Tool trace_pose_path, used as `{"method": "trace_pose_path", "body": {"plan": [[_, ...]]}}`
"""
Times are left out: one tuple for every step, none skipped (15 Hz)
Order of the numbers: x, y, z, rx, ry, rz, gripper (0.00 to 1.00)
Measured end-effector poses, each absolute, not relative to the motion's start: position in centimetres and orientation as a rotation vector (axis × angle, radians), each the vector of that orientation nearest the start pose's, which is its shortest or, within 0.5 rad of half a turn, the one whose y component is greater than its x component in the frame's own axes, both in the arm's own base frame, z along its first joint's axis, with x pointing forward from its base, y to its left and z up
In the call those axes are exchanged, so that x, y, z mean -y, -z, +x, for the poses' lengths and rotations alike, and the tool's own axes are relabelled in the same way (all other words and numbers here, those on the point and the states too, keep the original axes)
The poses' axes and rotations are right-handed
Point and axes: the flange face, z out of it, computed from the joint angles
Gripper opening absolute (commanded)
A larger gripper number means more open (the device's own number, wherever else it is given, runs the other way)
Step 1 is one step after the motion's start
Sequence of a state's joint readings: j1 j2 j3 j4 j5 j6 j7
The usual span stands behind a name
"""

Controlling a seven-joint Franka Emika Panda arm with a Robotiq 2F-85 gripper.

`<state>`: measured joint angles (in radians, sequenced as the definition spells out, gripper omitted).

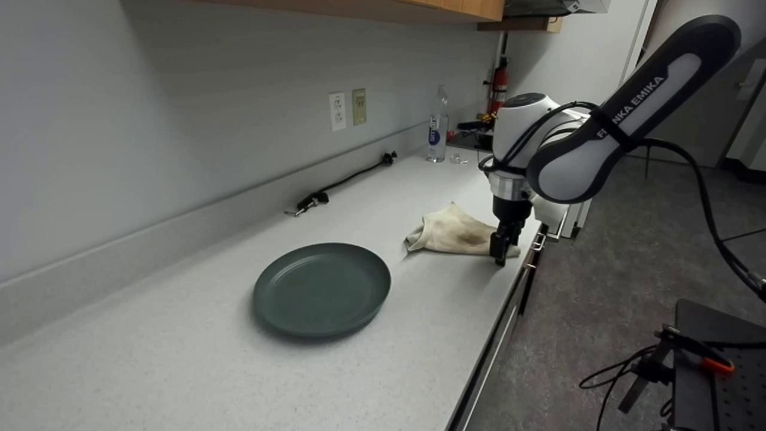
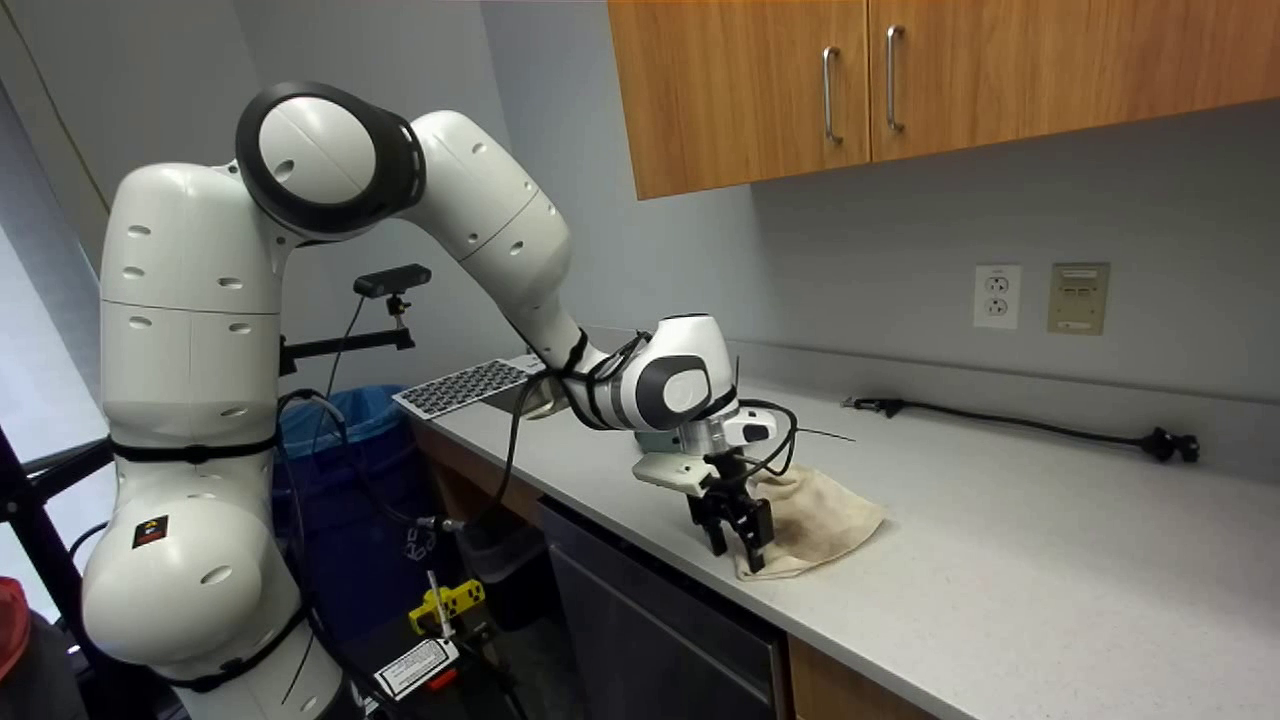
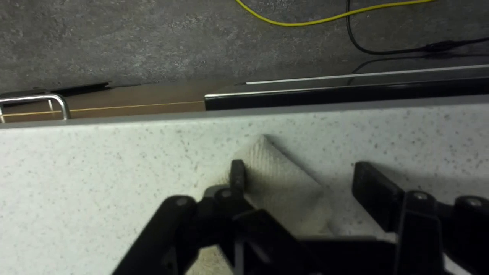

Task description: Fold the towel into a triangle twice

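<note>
I have one gripper [image 3: 301, 172] on my line: hard, black, its two fingers [image 3: 376, 196] spread with a gap between. Towel [image 2: 825, 515], one: thin cream fabric, ribbed, wrinkled, brown-stained, lying beneath and beside the gripper, one pointed corner showing between the fingers; whether they touch it I cannot tell. Counter [image 3: 95, 172], one, below the gripper: pale, speckled. Plate [image 1: 323, 290], one: dark green, round, raised rim, well apart from the gripper. Past the towel from the gripper I count one thin black cord [image 2: 1040, 428] and, on the wall [image 1: 209, 149], one white outlet [image 1: 337, 111] and one beige panel [image 1: 359, 106], both rectangular. Bottle [image 1: 438, 129], one: clear, tall, well apart from the gripper.
</note>
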<state>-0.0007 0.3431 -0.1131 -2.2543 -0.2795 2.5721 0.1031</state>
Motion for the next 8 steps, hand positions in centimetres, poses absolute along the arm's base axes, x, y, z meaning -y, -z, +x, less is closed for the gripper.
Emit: {"method": "trace_pose_path", "body": {"plan": [[5.79, -20.88, 53.55, 0.049, -0.047, -3.322, 0.34], [5.81, -20.91, 53.59, 0.054, -0.046, -3.319, 0.27], [5.84, -20.97, 53.64, 0.058, -0.044, -3.319, 0.19], [5.91, -21.08, 53.71, 0.060, -0.041, -3.319, 0.12], [6.00, -21.20, 53.77, 0.060, -0.036, -3.319, 0.05], [6.06, -21.32, 53.81, 0.060, -0.033, -3.319, 0.01], [6.12, -21.38, 53.82, 0.058, -0.031, -3.320, 0.00], [6.24, -21.40, 53.81, 0.056, -0.031, -3.321, 0.00]]}}
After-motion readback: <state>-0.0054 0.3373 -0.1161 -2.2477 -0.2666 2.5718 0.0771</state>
